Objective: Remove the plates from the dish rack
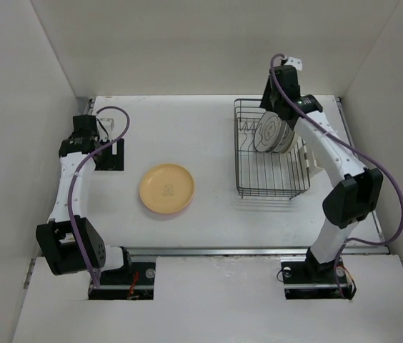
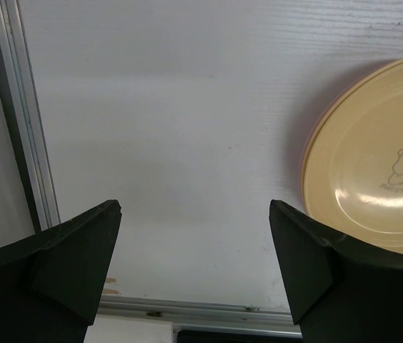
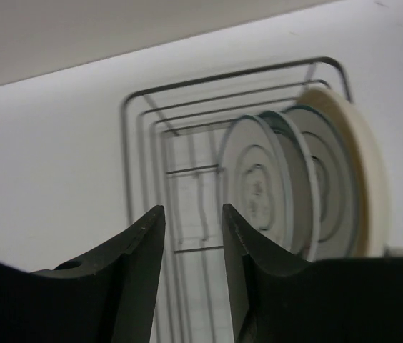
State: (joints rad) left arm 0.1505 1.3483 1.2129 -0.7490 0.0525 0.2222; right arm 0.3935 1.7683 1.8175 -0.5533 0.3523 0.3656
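The black wire dish rack (image 1: pixel 273 187) stands at the right of the table. Several plates stand upright in it (image 1: pixel 273 132): three white ones with dark rim rings (image 3: pixel 259 179) and a cream one (image 3: pixel 364 179) behind them. My right gripper (image 1: pixel 271 108) hovers over the rack's far end, just above the plates. In the right wrist view its jaws (image 3: pixel 192 211) are narrowly open and empty, left of the front plate. A yellow-orange plate (image 1: pixel 166 189) lies flat mid-table. My left gripper (image 1: pixel 108 154) is wide open and empty (image 2: pixel 194 214), left of that plate (image 2: pixel 373 179).
White walls enclose the table on three sides. A metal rail (image 2: pixel 23 128) runs along the table's left edge. A cream cup (image 1: pixel 304 153) sits on the rack's right side, partly behind my right arm. A pinkish edge shows under the yellow plate's rim (image 2: pixel 307 139).
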